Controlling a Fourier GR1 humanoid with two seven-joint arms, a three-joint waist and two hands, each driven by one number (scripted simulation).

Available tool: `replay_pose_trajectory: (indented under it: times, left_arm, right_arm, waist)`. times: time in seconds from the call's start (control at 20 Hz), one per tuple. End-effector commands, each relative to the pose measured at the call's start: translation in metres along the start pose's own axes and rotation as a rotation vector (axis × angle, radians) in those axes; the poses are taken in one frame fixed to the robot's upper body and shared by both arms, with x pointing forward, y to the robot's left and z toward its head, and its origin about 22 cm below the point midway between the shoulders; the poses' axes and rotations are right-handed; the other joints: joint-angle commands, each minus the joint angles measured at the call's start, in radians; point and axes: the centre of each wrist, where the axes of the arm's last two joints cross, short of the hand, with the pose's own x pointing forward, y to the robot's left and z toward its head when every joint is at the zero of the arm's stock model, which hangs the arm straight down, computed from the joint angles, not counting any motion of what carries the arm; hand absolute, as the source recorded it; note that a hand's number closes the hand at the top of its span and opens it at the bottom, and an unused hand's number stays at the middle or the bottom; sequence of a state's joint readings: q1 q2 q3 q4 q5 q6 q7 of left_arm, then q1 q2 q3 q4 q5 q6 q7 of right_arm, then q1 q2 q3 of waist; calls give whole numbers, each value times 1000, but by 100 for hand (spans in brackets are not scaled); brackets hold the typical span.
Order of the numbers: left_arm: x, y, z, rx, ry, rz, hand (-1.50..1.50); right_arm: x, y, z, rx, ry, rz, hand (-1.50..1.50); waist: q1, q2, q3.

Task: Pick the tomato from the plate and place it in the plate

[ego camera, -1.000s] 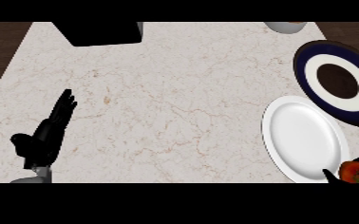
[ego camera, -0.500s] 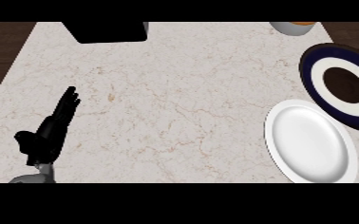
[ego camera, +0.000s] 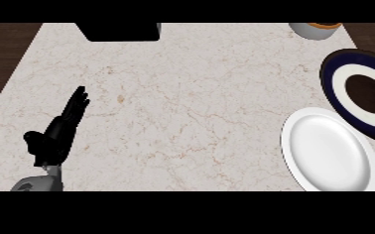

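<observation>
A white plate [ego camera: 326, 151] lies bare at the lower right of the marble counter. Beside it, at the right edge, sits a dark blue plate [ego camera: 344, 89] with a white ring and a brown centre, partly cut off. No tomato shows in the head view. My left hand [ego camera: 60, 130] rests at the lower left with straight fingers pointing up the counter, holding nothing and far from both plates. My right hand is out of the picture.
A black box [ego camera: 121, 30] stands at the back left of the counter. A grey pot [ego camera: 315, 29] with an orange rim stands at the back right. Dark wood shows beyond the counter's left and right edges.
The view has shifted, so both plates sit lower and further right. The tomato seen at the lower right corner one second ago is out of the picture. My left hand keeps its pose.
</observation>
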State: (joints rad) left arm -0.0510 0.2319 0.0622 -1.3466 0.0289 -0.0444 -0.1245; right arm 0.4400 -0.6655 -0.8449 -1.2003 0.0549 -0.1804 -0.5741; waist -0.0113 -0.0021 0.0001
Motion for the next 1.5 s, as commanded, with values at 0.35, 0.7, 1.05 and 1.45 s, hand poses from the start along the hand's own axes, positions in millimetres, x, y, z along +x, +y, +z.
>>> replay_pose_trajectory:
  times: [0.35,0.7,1.05,1.45]
  left_arm:
    - [-1,-6,11,-33,7,-8,0]
    - [9,-1,-15,-24,-3,21,0]
    - [2,14,-8,-23,-6,-4,0]
    - [15,3,-18,-26,4,0,0]
  right_arm:
    - [51,20,-69,54,-62,-57,150]
    - [98,83,-97,151,-81,-109,150]
    - [128,155,-106,186,-94,-128,150]
    - [154,194,-126,107,69,-332,-150]
  waist:
    - [18,2,0]
    - [20,4,0]
    - [21,4,0]
    - [19,4,1]
